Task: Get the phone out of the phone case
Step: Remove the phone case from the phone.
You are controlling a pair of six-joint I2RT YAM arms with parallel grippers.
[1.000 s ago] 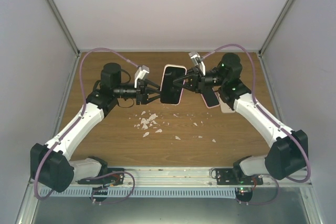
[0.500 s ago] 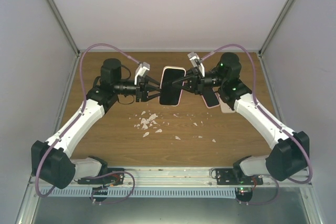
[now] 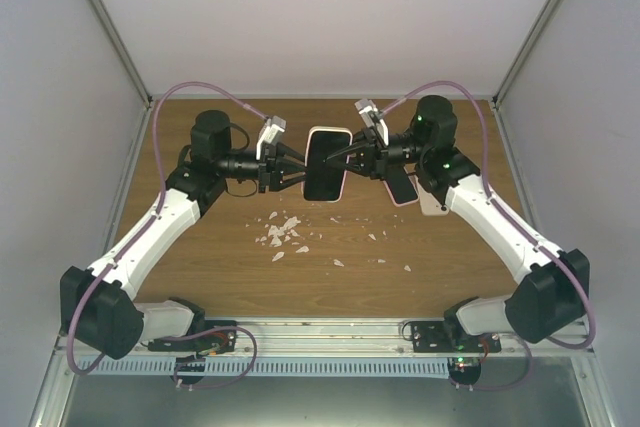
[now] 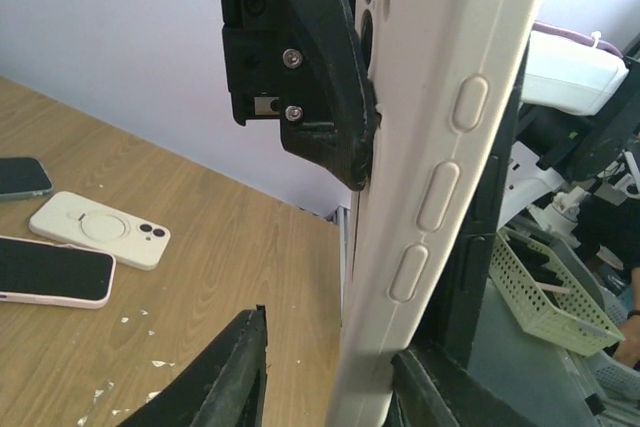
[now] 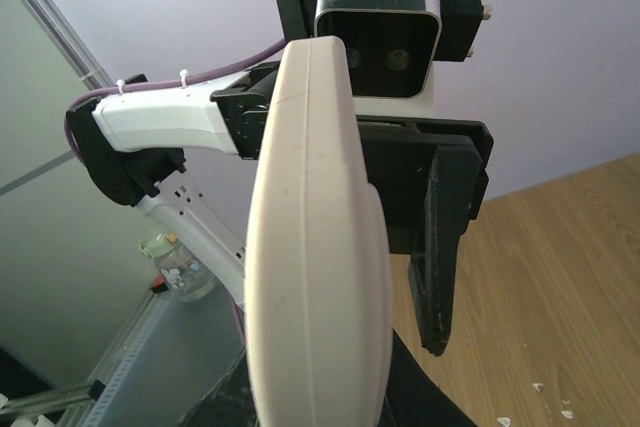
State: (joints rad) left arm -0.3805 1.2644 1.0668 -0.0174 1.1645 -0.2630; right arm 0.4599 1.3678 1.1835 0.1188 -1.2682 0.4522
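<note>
At mid-frame above the desk (image 3: 230,267), the phone (image 3: 326,169) in its phone case (image 4: 440,147) hangs pinched in the right gripper's (image 3: 348,159) jaws, the left gripper's (image 3: 296,175) jaws open around it; the rubbery case should peel from a corner.

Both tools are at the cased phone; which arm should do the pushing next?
Probably the right. The right tool has a finger on the back of the phone case, beside the camera holes, to push the phone out; the left tool straddles the other end.
</note>
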